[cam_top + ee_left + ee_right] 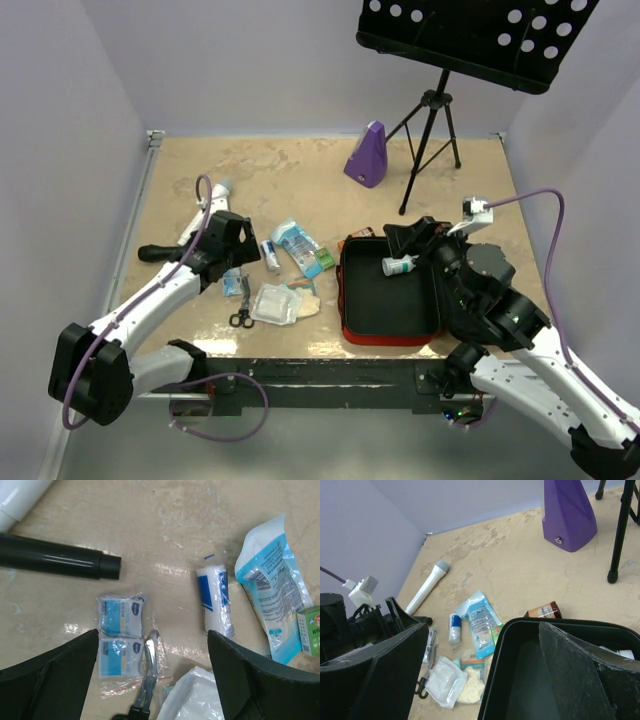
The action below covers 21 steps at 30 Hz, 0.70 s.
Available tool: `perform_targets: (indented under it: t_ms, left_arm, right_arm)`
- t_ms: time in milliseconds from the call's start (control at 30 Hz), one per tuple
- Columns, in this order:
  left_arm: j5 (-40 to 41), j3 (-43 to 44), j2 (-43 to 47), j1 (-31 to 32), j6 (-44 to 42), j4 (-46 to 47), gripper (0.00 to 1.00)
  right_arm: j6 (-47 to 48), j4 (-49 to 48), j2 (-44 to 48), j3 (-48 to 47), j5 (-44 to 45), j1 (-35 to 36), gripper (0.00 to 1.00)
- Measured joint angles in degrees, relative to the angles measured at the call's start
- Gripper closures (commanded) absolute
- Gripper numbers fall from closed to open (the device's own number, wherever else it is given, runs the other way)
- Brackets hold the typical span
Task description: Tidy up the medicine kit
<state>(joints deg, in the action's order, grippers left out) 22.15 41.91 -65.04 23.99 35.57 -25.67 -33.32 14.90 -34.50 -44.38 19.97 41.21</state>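
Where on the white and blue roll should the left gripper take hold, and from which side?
Probably across the middle of the white and blue roll, from above at a slant, one finger on each long side. It lies flat, narrow across; the blue pouch lies close beside it, so that gap is tight.

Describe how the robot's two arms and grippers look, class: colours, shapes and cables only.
The left arm and right arm have white tubular links with bulky black joints. The left gripper and right gripper each have two broad black fingers. A purple cable loops along each arm.
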Motion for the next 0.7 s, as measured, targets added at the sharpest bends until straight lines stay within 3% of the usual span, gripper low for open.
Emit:
perform_targets:
  t_ms: [333,700]
  left_arm:
    - [-7.93,-0.76,-9.55,0.57,2.27,6.99,0.13]
    - [-8.24,3.26,-16.59,5.46,2.95,9.84,0.13]
  right_arm:
    - [0.13,-0.66,-2.14,0.55,-0.13,0.00,0.03]
    - [0.04,-0.70,-2.49,0.63,0.02,0.00,0.04]
